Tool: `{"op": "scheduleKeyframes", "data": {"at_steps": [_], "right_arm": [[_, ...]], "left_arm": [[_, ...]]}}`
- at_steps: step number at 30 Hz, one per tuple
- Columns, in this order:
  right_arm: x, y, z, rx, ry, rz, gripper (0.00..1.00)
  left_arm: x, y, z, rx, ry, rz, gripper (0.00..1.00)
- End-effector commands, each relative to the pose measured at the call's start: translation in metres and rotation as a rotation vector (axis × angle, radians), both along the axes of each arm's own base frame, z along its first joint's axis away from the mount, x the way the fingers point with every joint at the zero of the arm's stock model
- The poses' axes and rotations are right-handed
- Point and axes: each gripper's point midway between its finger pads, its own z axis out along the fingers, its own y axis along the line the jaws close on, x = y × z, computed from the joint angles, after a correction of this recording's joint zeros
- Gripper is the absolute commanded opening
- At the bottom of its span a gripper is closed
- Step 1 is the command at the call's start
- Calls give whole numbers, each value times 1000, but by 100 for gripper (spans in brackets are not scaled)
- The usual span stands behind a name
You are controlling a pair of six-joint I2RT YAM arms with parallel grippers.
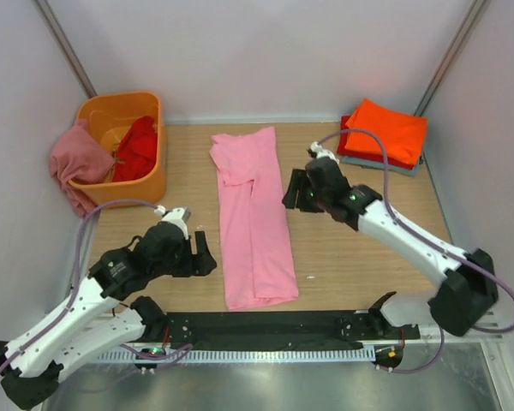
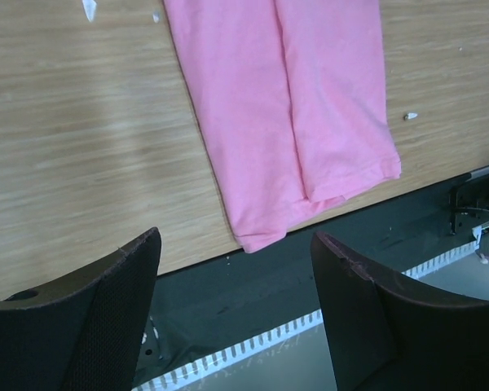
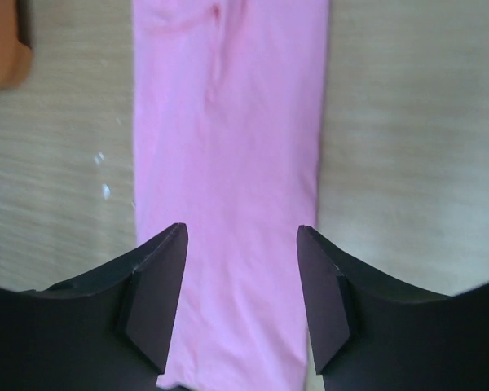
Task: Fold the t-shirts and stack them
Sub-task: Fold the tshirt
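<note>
The light pink t-shirt [image 1: 253, 218] (folded into a long strip) is laid down the middle of the table [image 1: 184, 167], from far edge to near edge. The left tool [image 2: 236, 314] and the right tool [image 3: 243, 301] are both held released, with nothing grasped.

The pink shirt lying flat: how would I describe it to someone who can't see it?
Find the wooden table. Down its middle, between the orange tub of crumpled shirts at far left and the folded stack at far right, lies the light pink t-shirt. It alone is spread flat, a long narrow strip.
</note>
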Motion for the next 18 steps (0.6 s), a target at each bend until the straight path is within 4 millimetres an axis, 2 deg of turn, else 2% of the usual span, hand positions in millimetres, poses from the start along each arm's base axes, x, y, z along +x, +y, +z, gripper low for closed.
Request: {"op": "scheduleKeyframes", "data": {"at_steps": [1, 2, 3, 4, 5, 6, 7, 9, 10, 11, 15, 18], "right_arm": [[-80, -52, -55, -117, 153, -132, 57], [-97, -54, -64, -88, 197, -154, 52], [-124, -50, -75, -93, 243, -108, 52], [-145, -57, -85, -87, 264, -104, 52], [-158, -57, -91, -80, 284, -101, 49], [-177, -53, -95, -62, 311, -90, 48], [-190, -56, -106, -69, 335, -87, 48], [-202, -49, -105, 0, 338, -90, 44], [-214, -48, -116, -7, 354, -58, 43], [-219, -44, -118, 10, 362, -39, 42], [-223, -25, -133, 42, 382, 5, 40], [-221, -15, -135, 40, 368, 29, 40]], "left_arm": [[2, -26, -9, -125, 63, 21, 75], [3, -31, -12, -147, 67, 23, 75], [-2, -31, -28, -144, 107, 28, 74], [-4, -33, -34, -152, 124, 31, 74], [-4, -36, -37, -176, 138, 51, 74], [-7, -35, -49, -166, 161, 59, 73], [-10, -36, -53, -171, 170, 57, 73], [-11, -35, -64, -165, 188, 91, 73], [-13, -36, -66, -165, 193, 91, 73], [-14, -36, -68, -164, 196, 94, 73], [-19, -37, -77, -161, 211, 115, 73], [-20, -38, -81, -152, 208, 118, 73]]}}
